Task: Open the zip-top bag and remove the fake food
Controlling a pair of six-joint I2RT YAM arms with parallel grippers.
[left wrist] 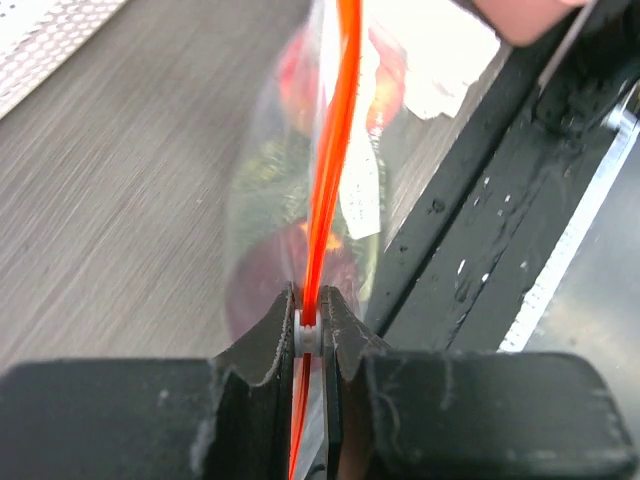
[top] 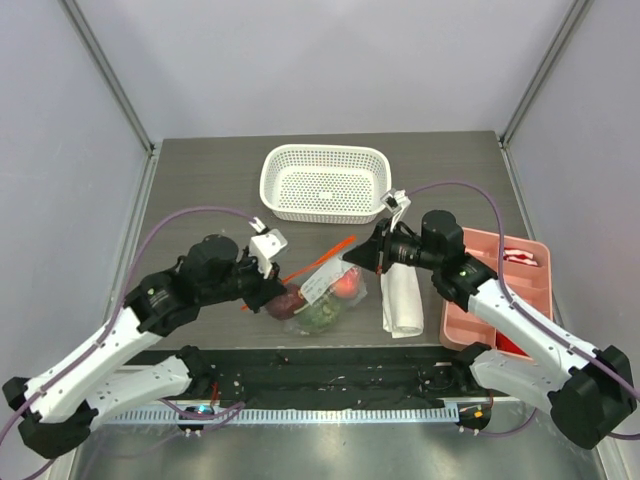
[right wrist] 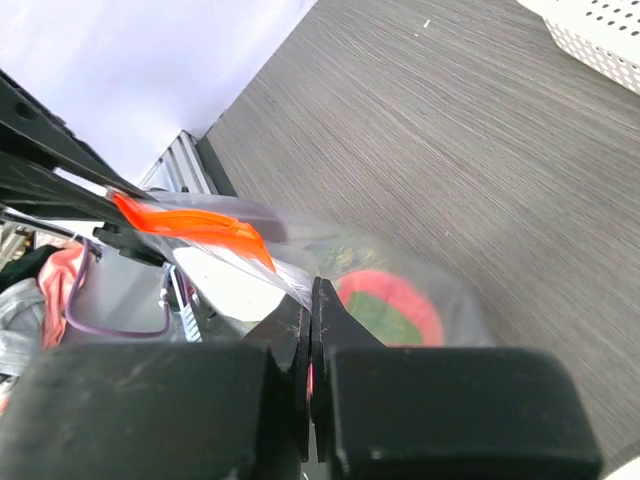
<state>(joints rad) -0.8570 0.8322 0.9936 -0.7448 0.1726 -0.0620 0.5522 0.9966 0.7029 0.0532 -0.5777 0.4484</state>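
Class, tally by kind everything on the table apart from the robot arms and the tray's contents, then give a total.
White basket: 1
Zip-top bag: 1
Toy food pieces inside the bag: 3 (dark red fruit, green ball, pinkish-red fruit)
Folded white cloth: 1
Pink tray: 1
Total: 7

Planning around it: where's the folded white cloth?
In the top view the folded white cloth lies right of centre, between the zip-top bag and the pink tray.
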